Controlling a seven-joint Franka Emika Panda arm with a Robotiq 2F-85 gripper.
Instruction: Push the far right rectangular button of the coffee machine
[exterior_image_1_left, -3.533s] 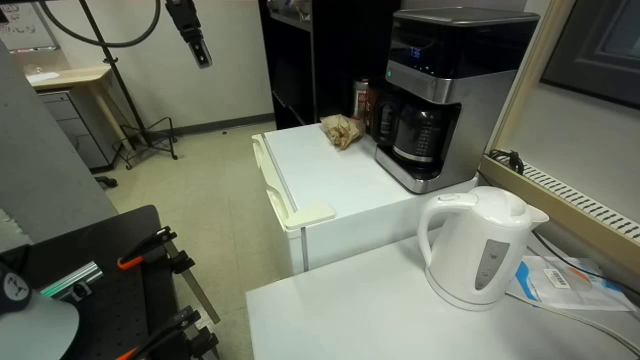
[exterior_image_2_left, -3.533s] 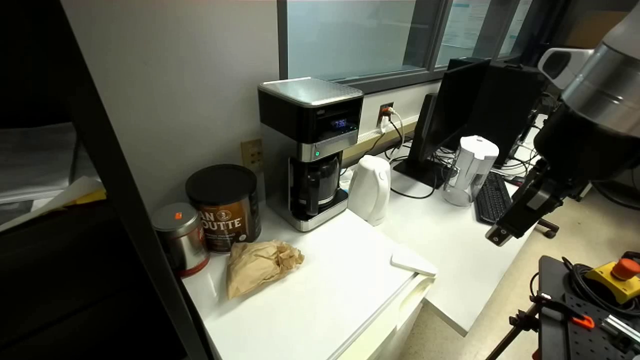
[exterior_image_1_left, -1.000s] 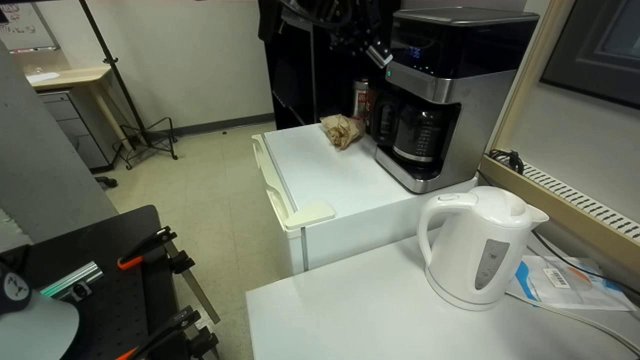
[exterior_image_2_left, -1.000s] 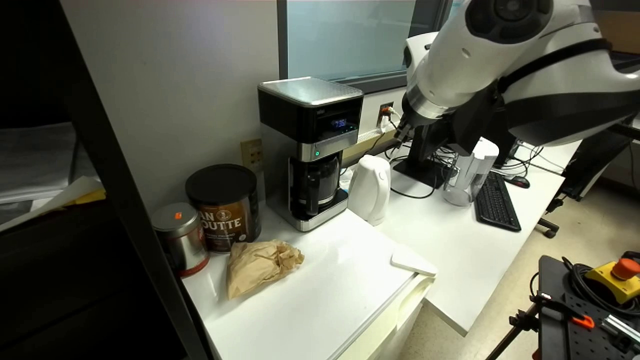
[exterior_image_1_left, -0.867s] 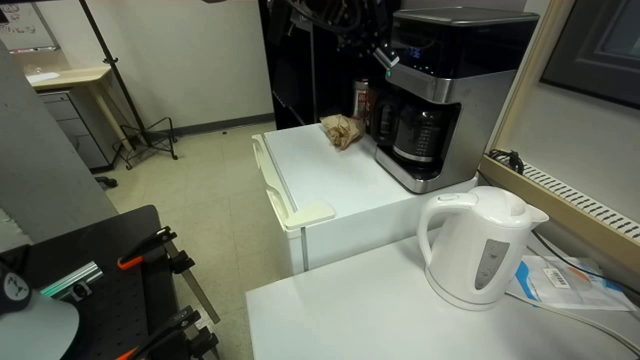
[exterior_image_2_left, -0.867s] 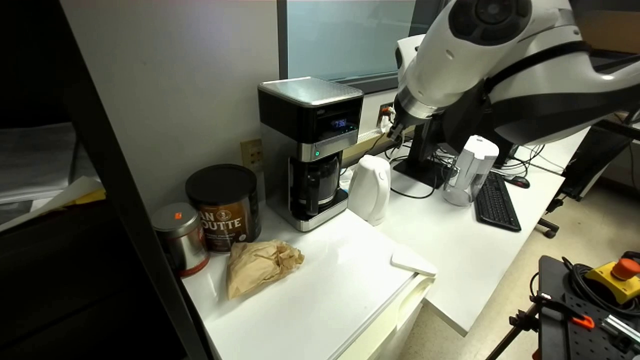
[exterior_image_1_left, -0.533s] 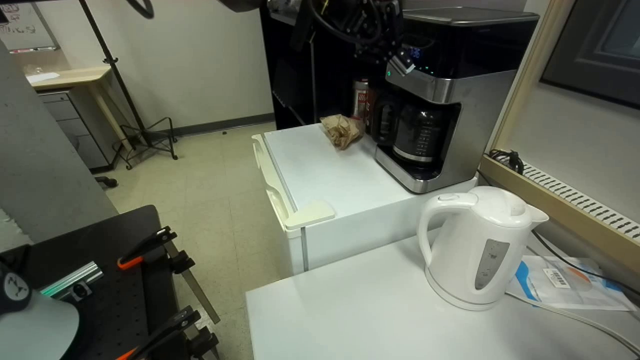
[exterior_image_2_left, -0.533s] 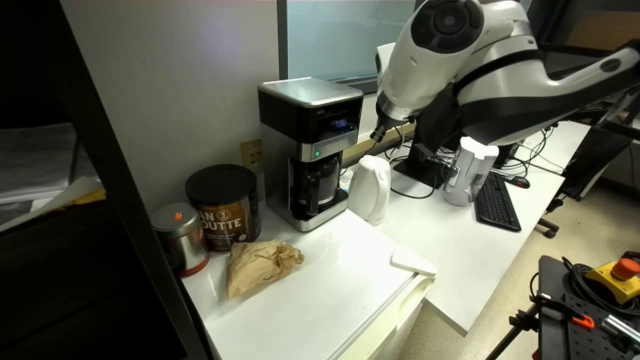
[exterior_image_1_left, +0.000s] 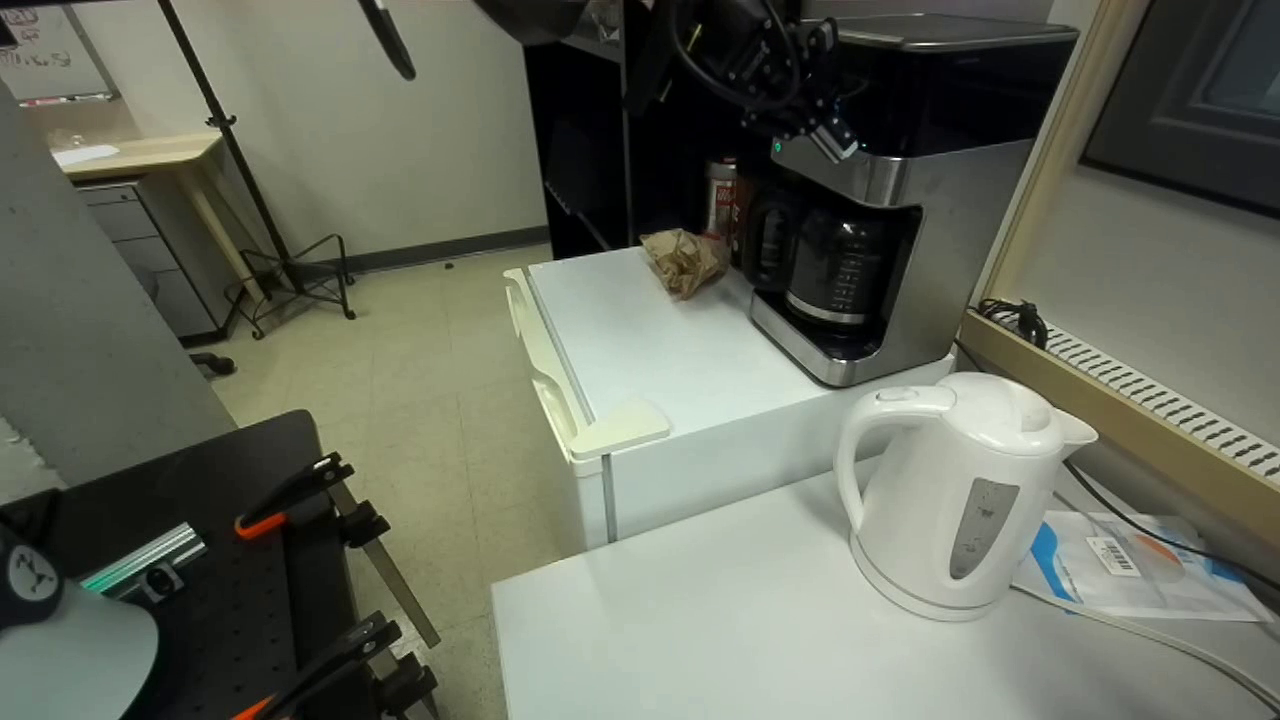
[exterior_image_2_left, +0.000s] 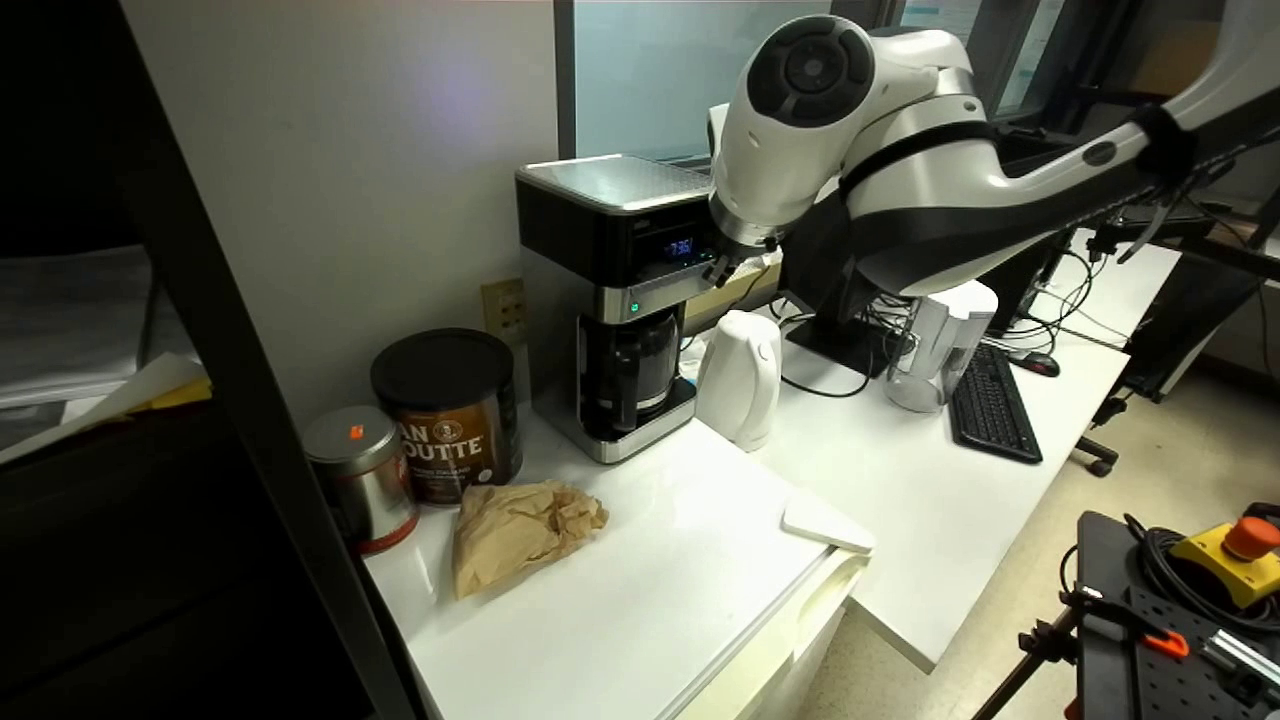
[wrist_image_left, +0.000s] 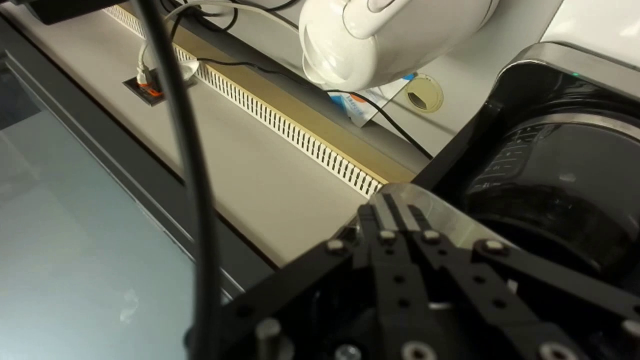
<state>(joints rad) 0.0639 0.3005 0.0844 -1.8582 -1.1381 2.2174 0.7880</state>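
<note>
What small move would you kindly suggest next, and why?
Probably ease the closed claw gently against the coffee machine: in an exterior view the claw shows just right of and below the lit display, near the front's right edge; contact can't be told.

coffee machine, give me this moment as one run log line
coffee machine: display lit, carafe in place | tool: closed, near right half of machine's front | contact: unclear | press: unconfirmed

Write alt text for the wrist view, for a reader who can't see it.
A closed gripper points at a silver-trimmed coffee machine; whether they touch is unclear. The machine's dark carafe shows at right, a white kettle is at the top, and a window fills the lower left.
</note>
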